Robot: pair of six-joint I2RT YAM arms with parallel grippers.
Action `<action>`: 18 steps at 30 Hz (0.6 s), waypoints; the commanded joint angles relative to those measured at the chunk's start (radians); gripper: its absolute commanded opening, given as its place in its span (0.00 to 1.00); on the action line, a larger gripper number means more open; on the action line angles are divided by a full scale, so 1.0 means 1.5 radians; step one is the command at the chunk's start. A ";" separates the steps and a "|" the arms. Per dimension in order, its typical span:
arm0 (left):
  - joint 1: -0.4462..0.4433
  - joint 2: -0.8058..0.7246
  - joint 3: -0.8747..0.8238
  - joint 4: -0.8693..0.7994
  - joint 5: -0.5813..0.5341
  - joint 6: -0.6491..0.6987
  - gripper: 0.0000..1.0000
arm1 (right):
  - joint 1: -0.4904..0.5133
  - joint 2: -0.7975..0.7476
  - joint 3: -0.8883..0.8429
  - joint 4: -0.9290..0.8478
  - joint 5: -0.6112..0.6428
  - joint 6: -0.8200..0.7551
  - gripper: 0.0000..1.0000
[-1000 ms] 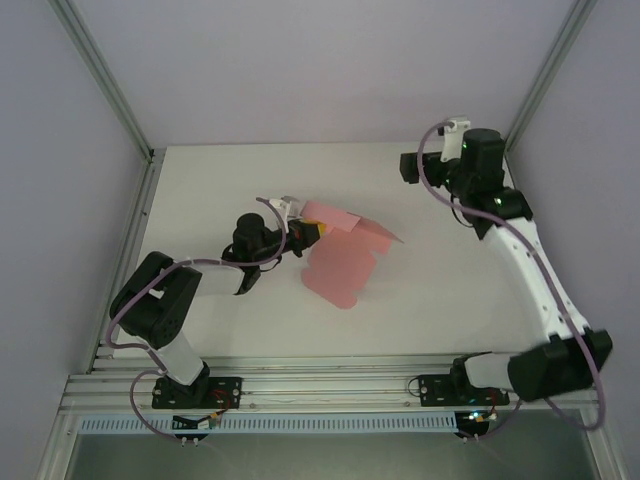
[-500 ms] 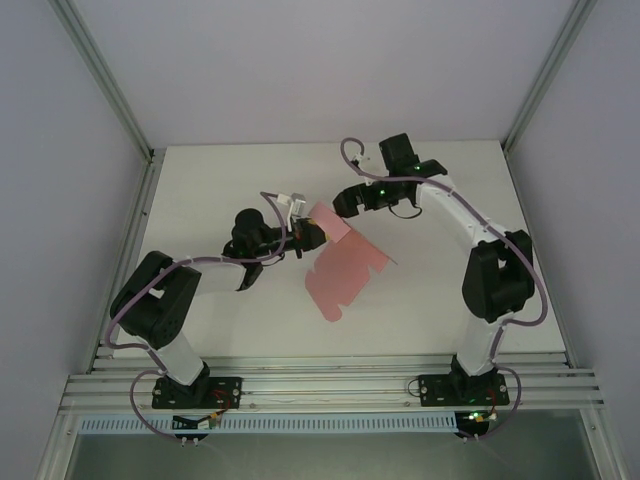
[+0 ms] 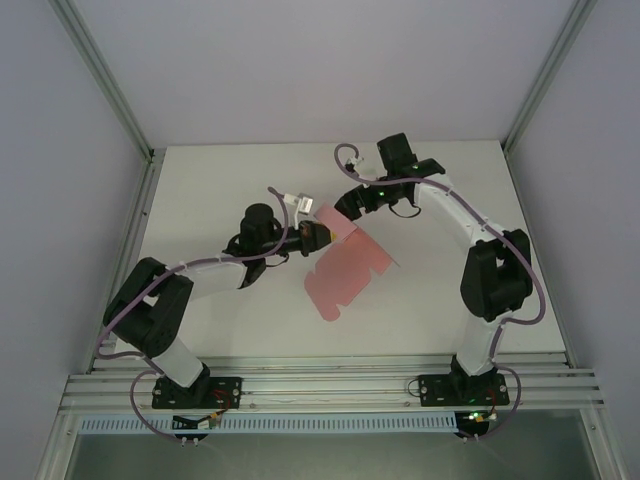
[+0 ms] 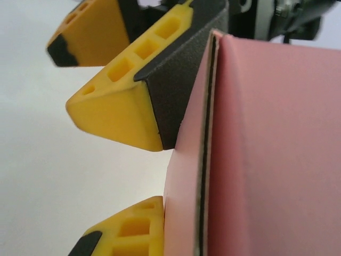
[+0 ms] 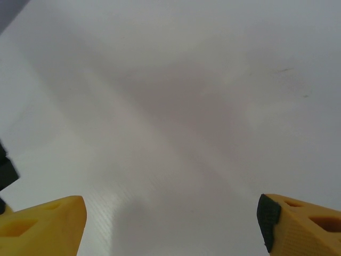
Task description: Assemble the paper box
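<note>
The paper box (image 3: 345,270) is a flat pink card sheet with flaps, held tilted above the middle of the white table. My left gripper (image 3: 314,235) is shut on its upper left edge. In the left wrist view the card (image 4: 277,149) shows edge-on as a doubled fold, with my left gripper (image 4: 181,213) clamped on it; one yellow finger (image 4: 130,229) shows and the other is behind the card. My right gripper (image 3: 347,207) hovers open at the sheet's top corner. One of its fingers (image 4: 122,109) rests against the fold. In the right wrist view my right gripper (image 5: 170,218) has bare table between its jaws.
Grey walls and slanted aluminium posts (image 3: 105,90) close in the table on three sides. A metal rail (image 3: 320,385) carrying both arm bases runs along the near edge. Open table surface (image 3: 220,180) lies at the back left.
The right arm has swung from the back right corner over to the card's top corner, and its jaws have narrowed a little. The left gripper shifted slightly right, still holding the card.
</note>
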 commanded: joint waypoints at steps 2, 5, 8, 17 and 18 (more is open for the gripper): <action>-0.004 0.006 0.091 -0.077 -0.300 -0.042 0.00 | 0.134 0.008 -0.017 -0.114 -0.140 0.055 0.83; -0.011 0.007 0.092 -0.067 -0.293 -0.030 0.00 | 0.138 0.006 -0.028 -0.075 -0.096 0.124 0.83; -0.011 0.006 0.083 -0.038 -0.298 -0.024 0.02 | 0.138 0.006 -0.032 -0.070 -0.091 0.165 0.79; -0.011 0.043 0.084 0.103 -0.178 -0.008 0.10 | 0.139 0.021 -0.046 -0.073 -0.121 0.233 0.74; -0.011 0.044 0.084 0.112 -0.174 -0.001 0.13 | 0.139 0.024 -0.046 -0.075 -0.126 0.233 0.73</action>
